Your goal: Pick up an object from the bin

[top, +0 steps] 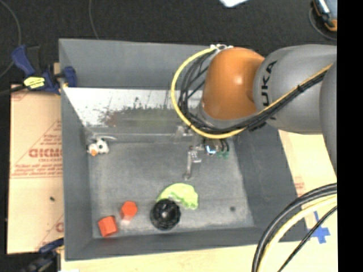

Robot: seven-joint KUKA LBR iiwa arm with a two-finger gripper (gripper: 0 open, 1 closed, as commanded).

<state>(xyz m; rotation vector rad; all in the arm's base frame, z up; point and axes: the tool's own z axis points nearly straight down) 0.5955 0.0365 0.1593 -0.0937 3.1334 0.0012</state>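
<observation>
Gripper [193, 164] over grey metal bin [74, 163] centre, near crumpled lime-green soft lump [181, 195], apart. Black round disc [165, 214] touches lump. Claw opening: cannot tell.

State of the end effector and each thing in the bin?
End effector: over bare bin floor, mid-bin.
Black disc: flat, at the front.
Green lump: lying against the disc.
Left orange block: front left corner.
Right orange block: beside it.
White thing: left side.

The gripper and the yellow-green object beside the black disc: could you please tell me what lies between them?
Nothing does: the camera view shows only bare bin floor between the gripper and the crumpled yellow-green object.
</observation>
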